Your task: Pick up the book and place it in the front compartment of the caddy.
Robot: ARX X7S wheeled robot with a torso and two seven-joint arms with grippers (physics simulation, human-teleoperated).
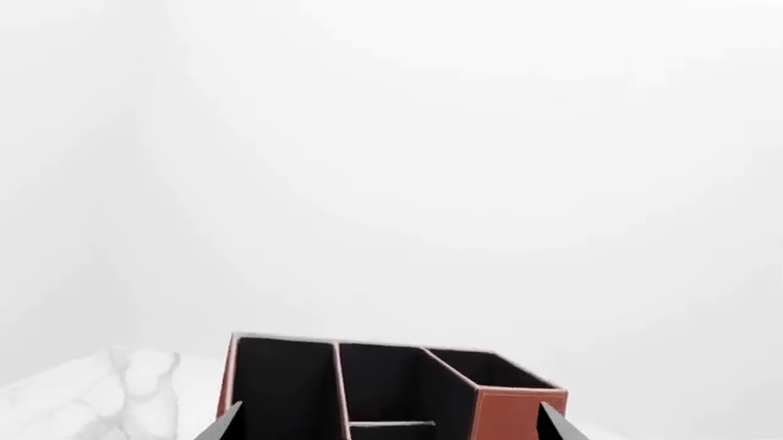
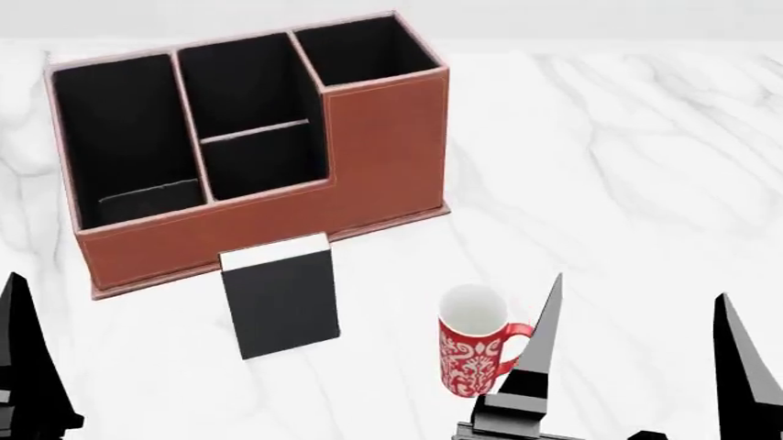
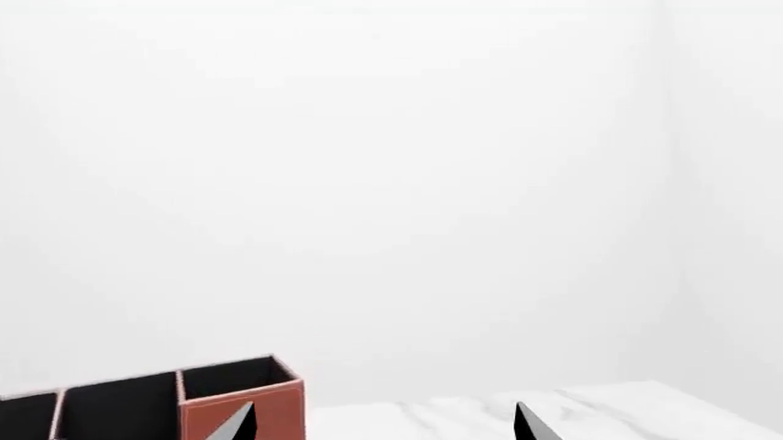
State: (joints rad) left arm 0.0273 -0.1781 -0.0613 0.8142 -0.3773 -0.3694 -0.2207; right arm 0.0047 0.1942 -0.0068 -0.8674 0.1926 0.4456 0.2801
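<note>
My right pincer [image 2: 636, 344] gapes wide, gripping nothing; my left pincer [image 2: 25, 353] I can't judge. The book [image 2: 282, 298] stands on the counter [image 2: 612, 165], at the caddy's [image 2: 367, 137] six o'clock.

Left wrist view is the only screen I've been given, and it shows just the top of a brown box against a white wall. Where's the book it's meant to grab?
Observer: The book stands on the marble table, just in front of the caddy, on the robot's side.
Operator: Is anything holding it?
Observer: No. The left gripper is open and so is the right gripper; both are empty and apart from the book.
Operator: Anything else on the table?
Observer: A red-and-white mug stands to the right of the book, close to the right gripper.
Operator: Is the box empty?
Observer: Its four black compartments hold nothing, as far as the head view shows.
</note>
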